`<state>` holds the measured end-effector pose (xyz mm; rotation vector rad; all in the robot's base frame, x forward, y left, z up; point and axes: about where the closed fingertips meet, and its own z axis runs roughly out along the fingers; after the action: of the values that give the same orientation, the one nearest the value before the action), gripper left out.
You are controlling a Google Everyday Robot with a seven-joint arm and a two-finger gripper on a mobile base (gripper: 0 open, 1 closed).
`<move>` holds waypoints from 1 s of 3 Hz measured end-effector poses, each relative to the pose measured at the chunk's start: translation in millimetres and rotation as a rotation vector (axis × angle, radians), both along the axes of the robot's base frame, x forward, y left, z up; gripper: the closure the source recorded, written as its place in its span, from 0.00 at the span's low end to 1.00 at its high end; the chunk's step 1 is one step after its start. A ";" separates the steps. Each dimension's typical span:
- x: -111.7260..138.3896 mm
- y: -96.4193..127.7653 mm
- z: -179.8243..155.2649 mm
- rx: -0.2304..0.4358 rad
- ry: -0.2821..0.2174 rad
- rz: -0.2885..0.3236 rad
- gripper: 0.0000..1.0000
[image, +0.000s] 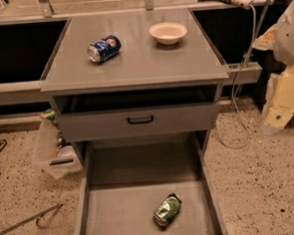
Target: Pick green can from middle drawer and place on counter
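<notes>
The green can (pixel 167 210) lies on its side on the floor of the middle drawer (pixel 118 211), near the front right. The drawer is pulled fully out towards me. The counter (pixel 139 65) is the flat grey top of the cabinet above it. My gripper (pixel 278 106) is at the right edge of the view, pale and yellowish, beside the cabinet at about counter-to-drawer height. It is well apart from the can and holds nothing that I can see.
A blue-and-white can (pixel 103 48) lies on the counter's left and a white bowl (pixel 168 32) stands at its back right. The top drawer front (pixel 140 120) with a black handle is slightly open. A clear plastic bin (pixel 52 152) stands on the floor at left and a cable (pixel 239 109) hangs at right.
</notes>
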<state>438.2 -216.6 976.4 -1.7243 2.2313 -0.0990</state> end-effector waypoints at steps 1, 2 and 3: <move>0.8 1.7 -0.1 0.003 -0.012 0.002 0.00; -1.7 16.3 -27.4 -0.013 -0.044 0.075 0.00; 1.7 25.3 -107.7 0.003 -0.018 0.135 0.00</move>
<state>439.9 -191.3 868.7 -1.8591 2.0947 -0.0801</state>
